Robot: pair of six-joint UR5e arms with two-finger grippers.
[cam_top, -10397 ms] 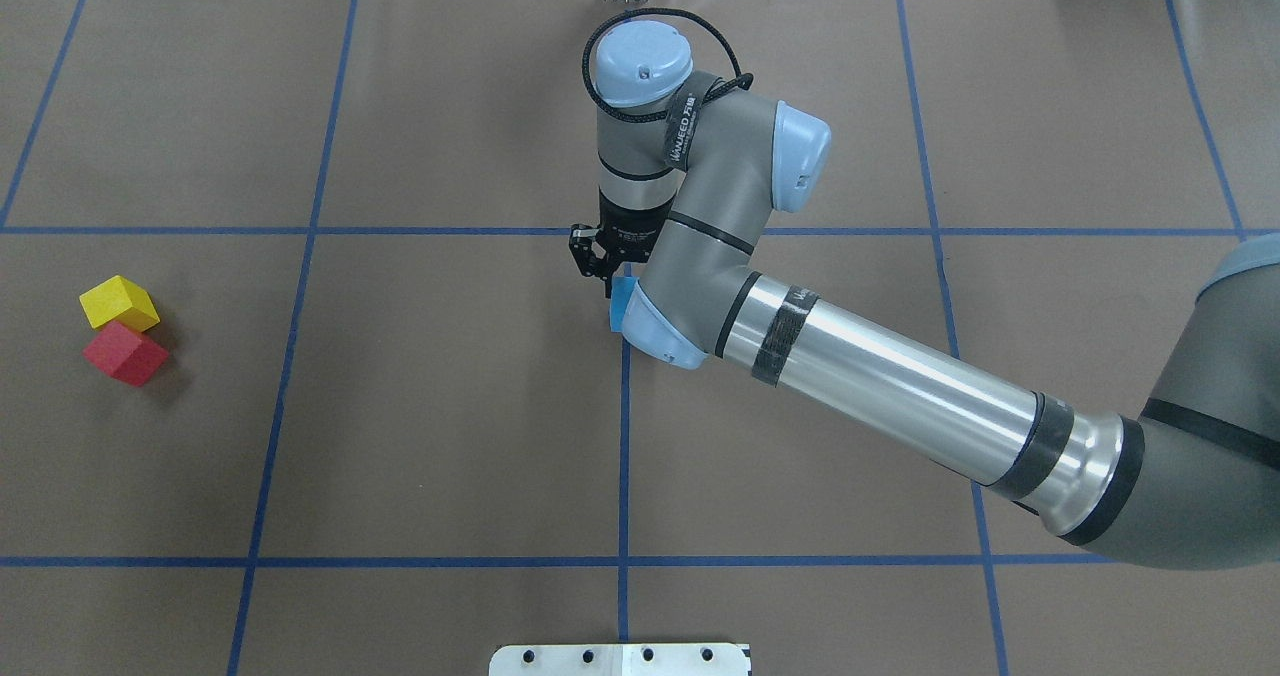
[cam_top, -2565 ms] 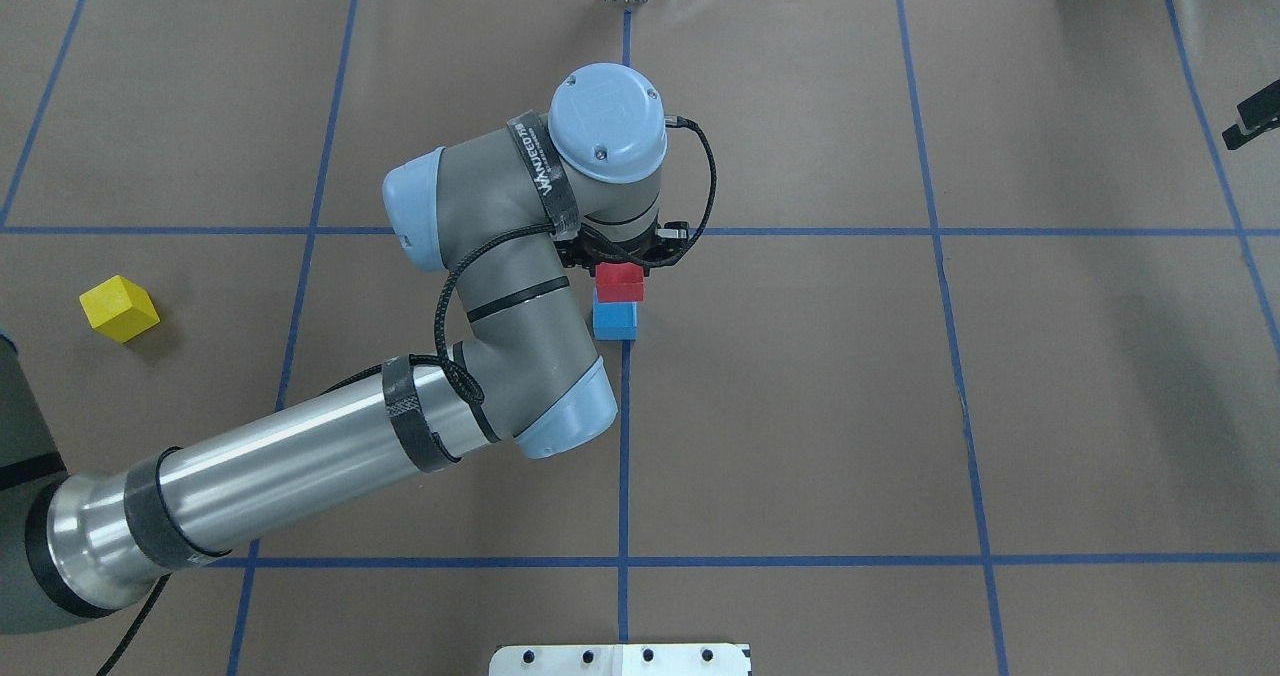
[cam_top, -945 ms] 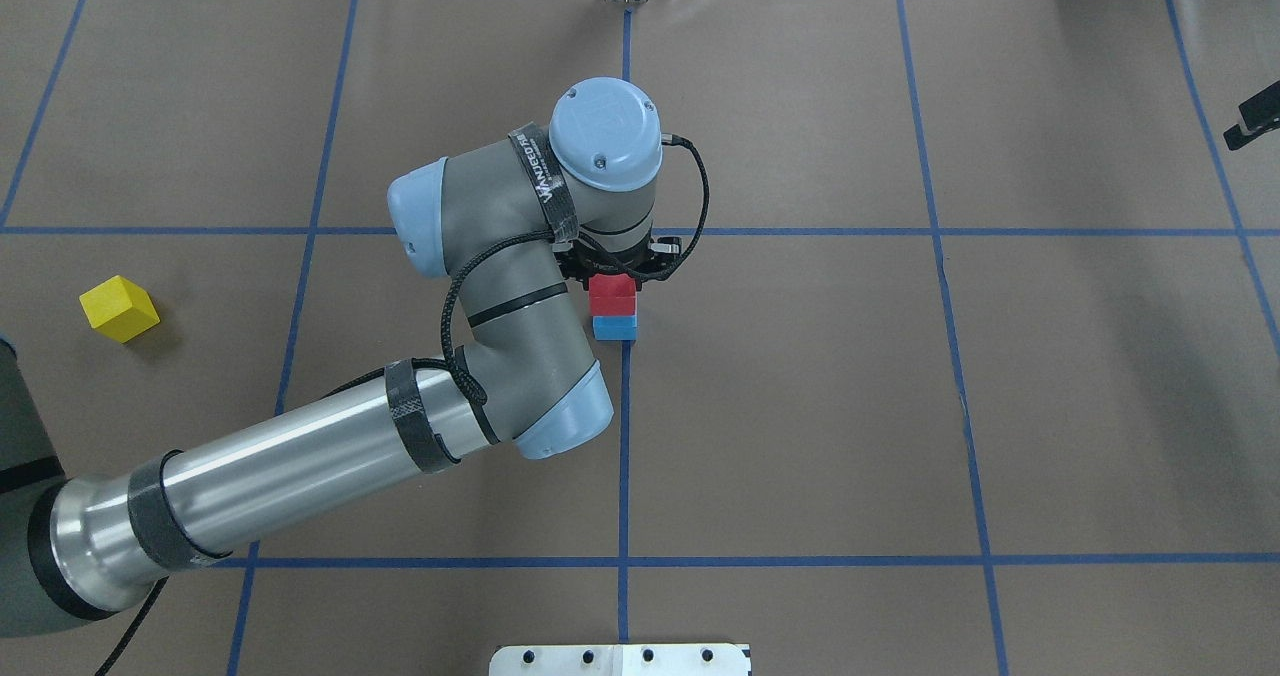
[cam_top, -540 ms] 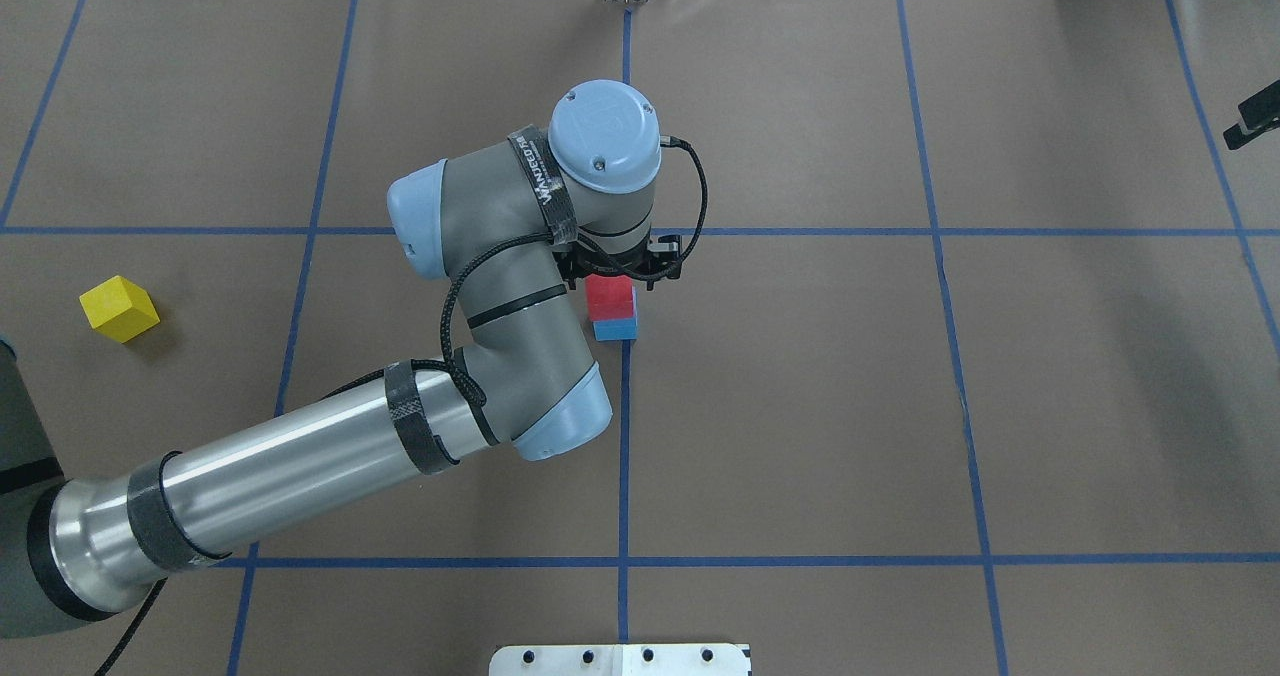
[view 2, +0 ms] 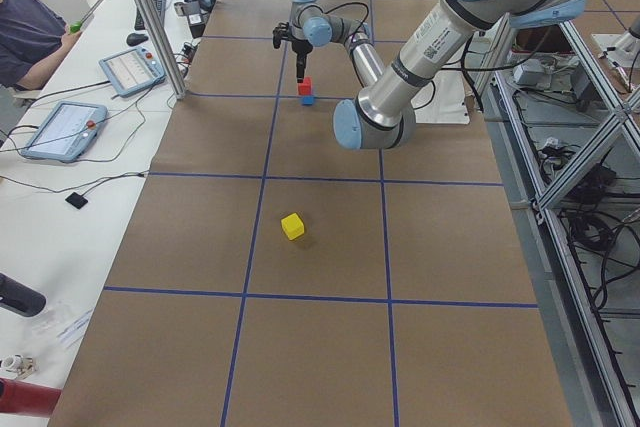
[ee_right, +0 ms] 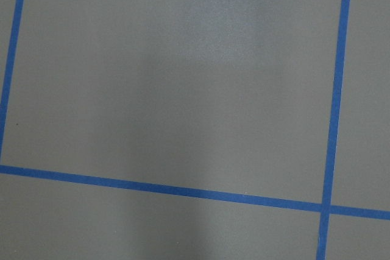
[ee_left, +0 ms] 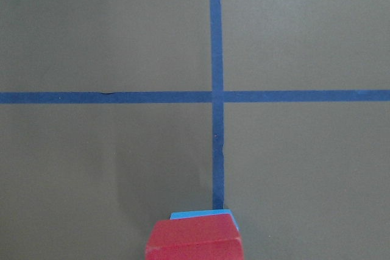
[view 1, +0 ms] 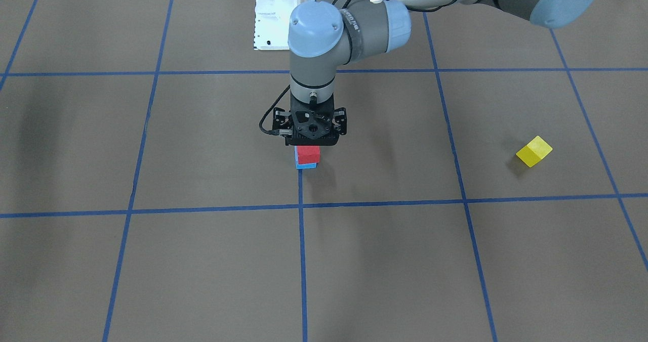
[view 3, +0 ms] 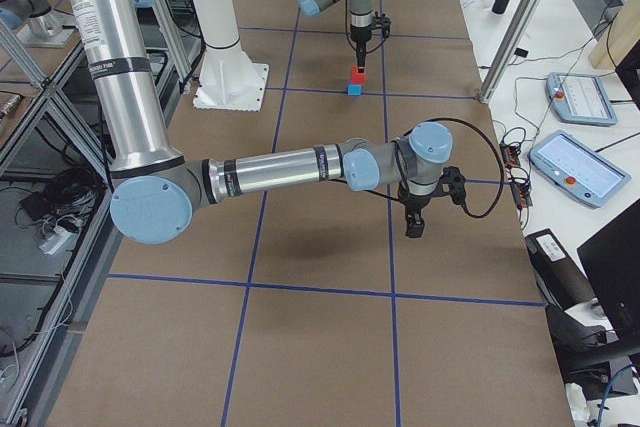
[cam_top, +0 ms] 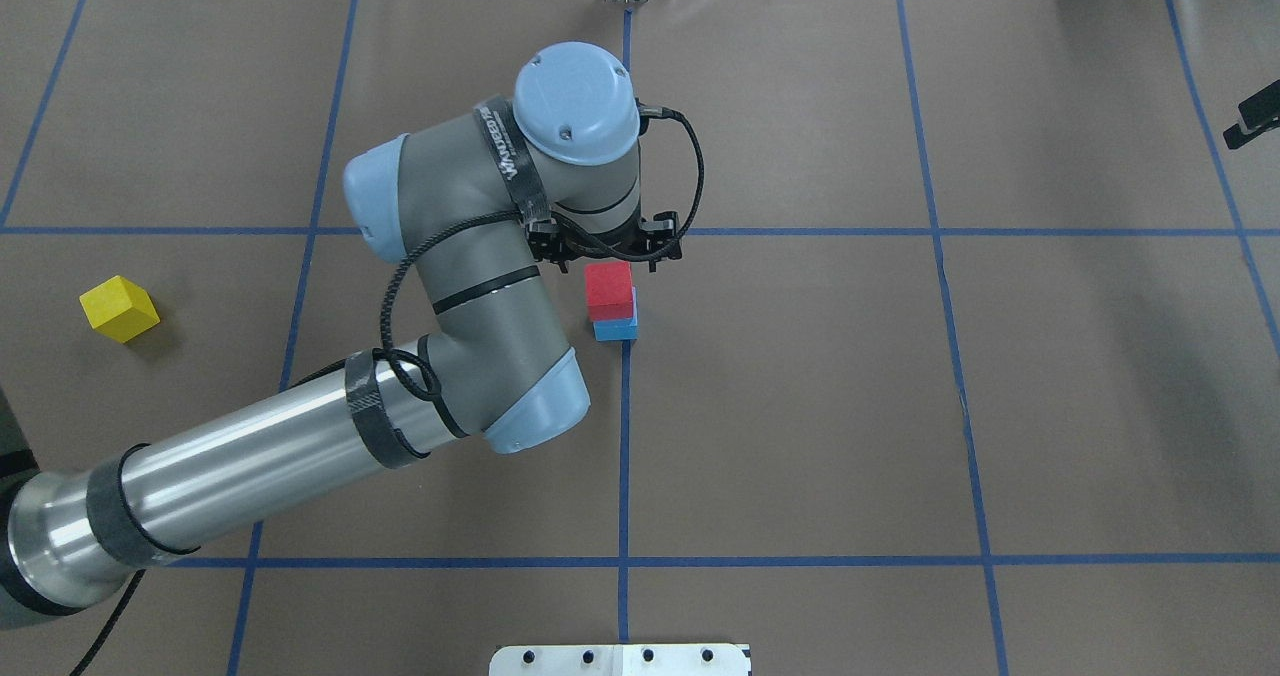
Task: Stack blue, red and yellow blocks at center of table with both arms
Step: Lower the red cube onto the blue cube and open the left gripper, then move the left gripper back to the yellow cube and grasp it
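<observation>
The red block (cam_top: 610, 289) sits on the blue block (cam_top: 616, 330) at the table's centre, also in the front view, red (view 1: 308, 154) on blue (view 1: 306, 165). My left gripper (cam_top: 606, 254) hangs open just above the red block and does not touch it. The left wrist view shows the red block (ee_left: 194, 240) on the blue block (ee_left: 201, 215) at the bottom edge, with no fingers in sight. The yellow block (cam_top: 118, 308) lies alone at the far left. Only a dark part of my right gripper (cam_top: 1252, 122) shows at the right edge; I cannot tell its state.
Brown paper with blue tape lines (cam_top: 624, 456) covers the table. A white mount plate (cam_top: 620, 660) sits at the near edge. In the right side view the right arm (view 3: 300, 167) stretches low over the table, far from the stack.
My left gripper has let go of the red block on the blue block and risen above it. The yellow block has not moved; the right gripper has risen and moved away to the right.
</observation>
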